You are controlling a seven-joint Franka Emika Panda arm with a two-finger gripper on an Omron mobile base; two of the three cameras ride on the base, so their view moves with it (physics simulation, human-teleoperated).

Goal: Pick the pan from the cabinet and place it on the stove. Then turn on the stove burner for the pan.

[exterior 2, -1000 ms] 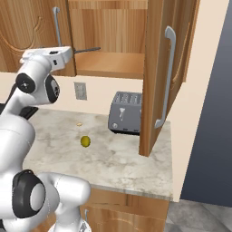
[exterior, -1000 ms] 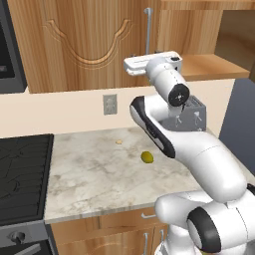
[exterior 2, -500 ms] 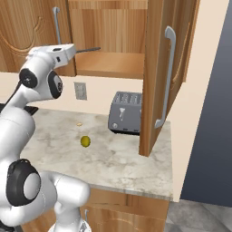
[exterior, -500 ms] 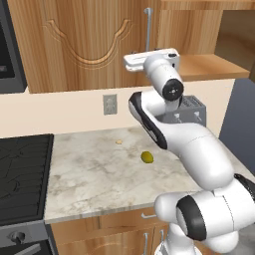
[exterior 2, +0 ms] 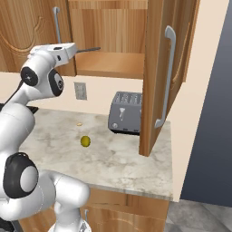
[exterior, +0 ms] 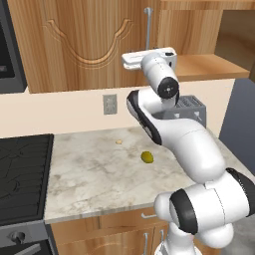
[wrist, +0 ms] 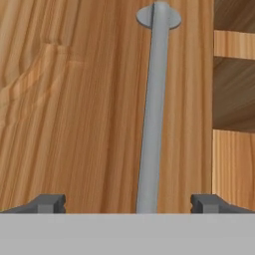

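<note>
My gripper (wrist: 129, 203) is open, its two fingertips (wrist: 47, 201) standing wide apart on either side of the long silver bar handle (wrist: 152, 109) of the cabinet's closed left door (exterior: 89, 40). The white hand (exterior: 148, 58) hovers just in front of that door. In the right base view a thin dark straight bar, the pan's handle (exterior 2: 88, 49), sticks out just right of the hand (exterior 2: 59, 49) over the open cabinet's shelf (exterior 2: 111, 68). The pan's body is hidden. The black stove (exterior: 20, 174) lies at the counter's left end.
The cabinet's right door (exterior 2: 161, 77) stands swung open over the counter, next to a grey toaster (exterior 2: 124, 113). A small green fruit (exterior: 147, 157) and a crumb (exterior: 118, 142) lie on the marble counter (exterior: 99, 179). A wall outlet (exterior: 109, 103) sits under the cabinet.
The hand has risen slightly along the closed left door and the arm's elbow has swung round. The gripper stayed open; nothing else moved.
</note>
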